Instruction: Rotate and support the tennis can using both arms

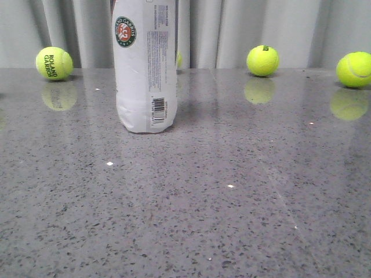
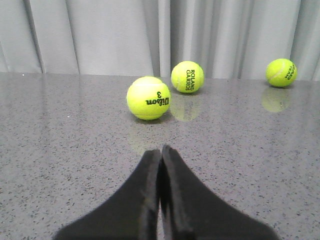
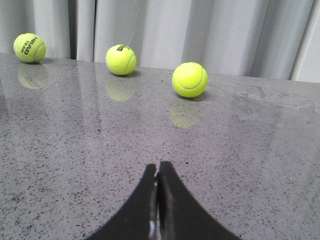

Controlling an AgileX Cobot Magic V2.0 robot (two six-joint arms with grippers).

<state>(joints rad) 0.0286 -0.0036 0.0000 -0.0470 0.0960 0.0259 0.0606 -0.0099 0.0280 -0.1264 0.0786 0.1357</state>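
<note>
Your left claw [image 2: 161,152] sits nearest the lens, fingers pressed together, nothing between them, low over the grey speckled surface [image 2: 60,150]. Right claw [image 3: 159,167] same: pressed together, empty. Ahead of the left claw: Wilson ball [image 2: 148,98] closest, Roland Garros ball [image 2: 187,77] just behind it, a third ball [image 2: 281,72] farther off by the curtain [image 2: 100,35]. Ahead of the right claw: three balls, the plain one [image 3: 190,79] closest, well apart from the tips. The tennis can [image 1: 146,66] stands upright on the surface in the front view, barcode near its base, logo up top; neither claw touches it, and it shows in neither wrist view
</note>
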